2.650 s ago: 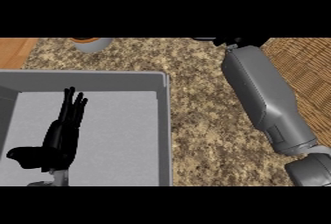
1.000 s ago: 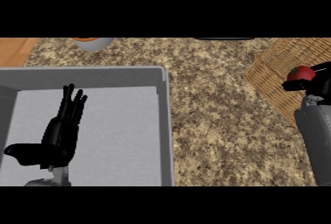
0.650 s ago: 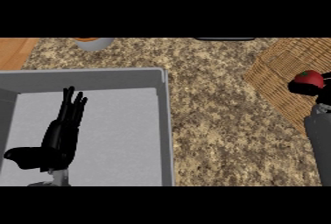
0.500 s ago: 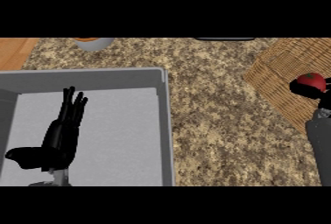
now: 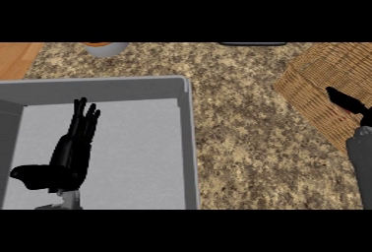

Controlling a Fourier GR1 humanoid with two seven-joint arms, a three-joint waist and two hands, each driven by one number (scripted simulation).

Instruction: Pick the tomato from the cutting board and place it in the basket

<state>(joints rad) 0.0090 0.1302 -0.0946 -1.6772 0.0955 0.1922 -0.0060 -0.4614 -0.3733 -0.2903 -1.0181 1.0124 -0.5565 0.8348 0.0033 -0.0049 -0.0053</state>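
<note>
Counter (image 5: 240, 142): speckled granite, running from the sink to the basket; a strip of wood (image 5: 18, 56) shows at the far left corner, beyond the left hand.

Left hand (image 5: 69, 157): over the grey sink (image 5: 185, 147), fingers straight and together, pointing away, thumb out to its left (resting). It has kept this pose through all the earlier frames.

Bowl (image 5: 105, 47): grey with an orange inside, cut by the top edge, well beyond the left hand's fingertips and slightly to their right.

Dark object (image 5: 254, 44): a thin sliver at the top edge, too little showing to name.

Basket (image 5: 320, 83): woven wicker, at the far right, lying under and beyond the right hand.

Right hand (image 5: 347, 102): over the basket, one straight dark finger pointing up-left; the rest is cut by the right edge, so I cannot tell its pose.

Tomato (image 5: 350, 111): only a small red sliver showing just beneath that finger, over the basket. Half a second ago it showed as a full red ball at the hand; now it is almost hidden.

Open room: the bare granite between the sink's right wall and the basket's left rim.
</note>
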